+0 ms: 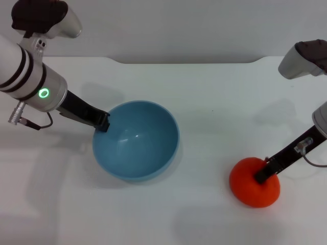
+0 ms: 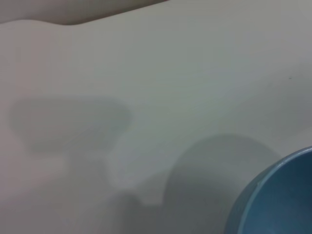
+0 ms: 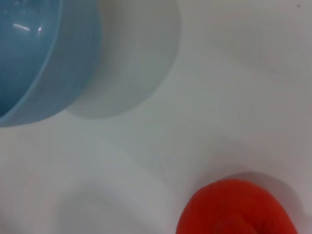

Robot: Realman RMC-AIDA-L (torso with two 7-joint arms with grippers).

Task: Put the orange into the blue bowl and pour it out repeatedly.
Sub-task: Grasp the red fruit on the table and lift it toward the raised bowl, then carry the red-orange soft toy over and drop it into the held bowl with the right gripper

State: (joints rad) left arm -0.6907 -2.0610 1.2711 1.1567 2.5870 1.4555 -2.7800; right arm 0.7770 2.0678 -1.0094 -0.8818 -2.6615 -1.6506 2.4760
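Note:
The blue bowl (image 1: 137,139) stands upright and empty on the white table, left of centre. It also shows in the left wrist view (image 2: 280,197) and the right wrist view (image 3: 34,58). My left gripper (image 1: 103,124) is at the bowl's left rim and is shut on that rim. The orange (image 1: 250,190) rests on the table at the right, well apart from the bowl, and also shows in the right wrist view (image 3: 236,209). My right gripper (image 1: 261,177) reaches in from the right and its tip lies over the top of the orange.
The white table (image 1: 204,102) runs to a back edge near the top of the head view, with a grey wall behind it. A bare stretch of table lies between the bowl and the orange.

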